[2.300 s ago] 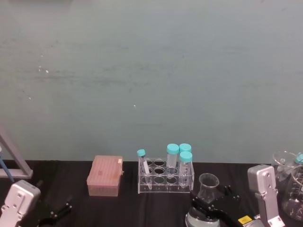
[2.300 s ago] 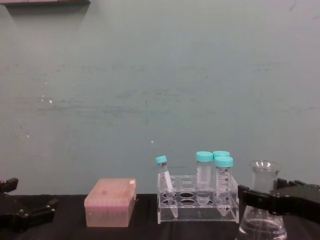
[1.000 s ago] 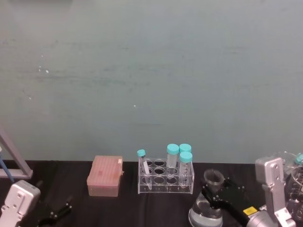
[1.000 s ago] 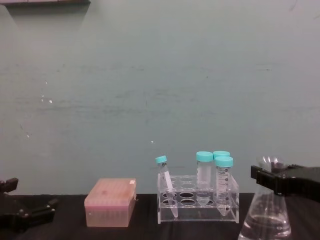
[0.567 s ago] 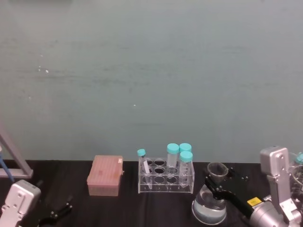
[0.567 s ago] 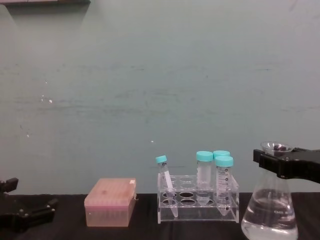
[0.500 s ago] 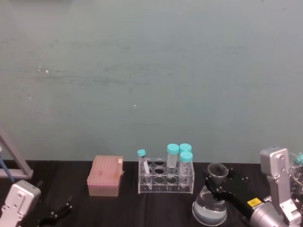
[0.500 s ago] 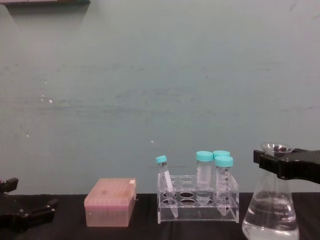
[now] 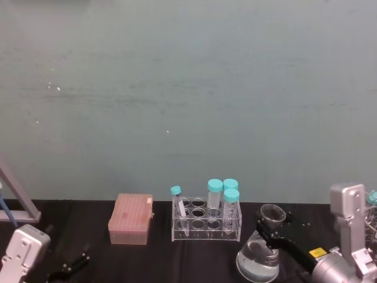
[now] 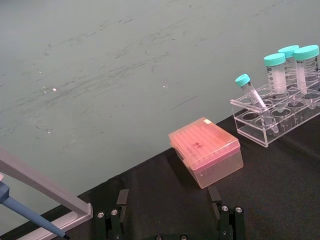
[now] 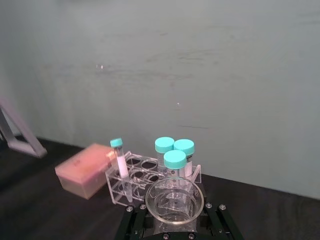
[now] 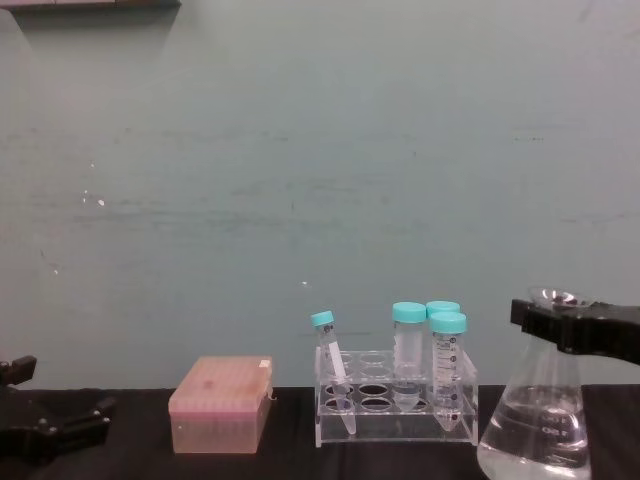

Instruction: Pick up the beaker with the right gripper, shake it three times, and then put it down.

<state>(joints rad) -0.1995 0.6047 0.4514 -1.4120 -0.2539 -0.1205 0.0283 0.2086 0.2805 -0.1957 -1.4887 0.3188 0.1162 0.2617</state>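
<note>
One beaker [image 12: 535,425], four capped tubes [image 12: 408,345]

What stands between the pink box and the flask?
The clear tube rack with teal-capped tubes, in the chest view. The right gripper grips the flask by its neck.

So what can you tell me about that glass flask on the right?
The beaker is a clear glass conical flask with a wide base, a narrow neck and a flared open rim. Clear liquid fills its lower part. It stands about upright, to the right of the tube rack and apart from it. The right gripper is clamped round its neck just under the rim. Whether its base touches the table cannot be told.
</note>
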